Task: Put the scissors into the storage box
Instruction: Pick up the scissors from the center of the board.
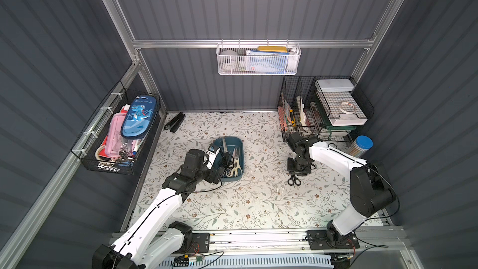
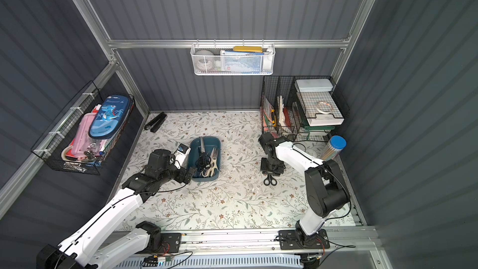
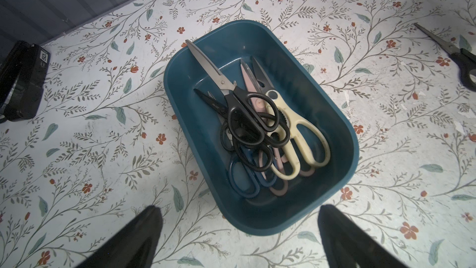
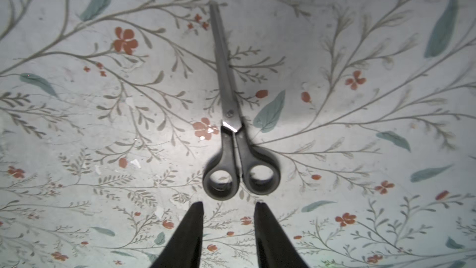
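Note:
The teal storage box (image 1: pixel 243 156) (image 2: pixel 219 147) (image 3: pixel 270 42) sits mid-table and holds several scissors (image 1: pixel 231 160) (image 2: pixel 207 161) (image 3: pixel 247 114) piled together, with black, cream, pink and dark-blue handles. My left gripper (image 1: pixel 219 172) (image 2: pixel 190 173) (image 3: pixel 240 210) hovers at the box's near end, open wide and holding nothing. One black-handled pair of scissors (image 1: pixel 294 181) (image 2: pixel 270 181) (image 4: pixel 239 150) (image 3: pixel 463 65) lies flat on the table to the right. My right gripper (image 1: pixel 298 170) (image 4: pixel 229 203) points down over it, its tips just short of the handle rings, open a little with nothing between them.
A black stapler-like bar (image 1: pixel 175 122) (image 3: pixel 20 81) lies at the back left. A black wire basket (image 1: pixel 116 135) hangs on the left wall, wire baskets (image 1: pixel 323 109) stand at the back right, a white mesh basket (image 1: pixel 258 59) hangs on the rear rail, and a blue-lidded tube (image 1: pixel 360 146) stands right.

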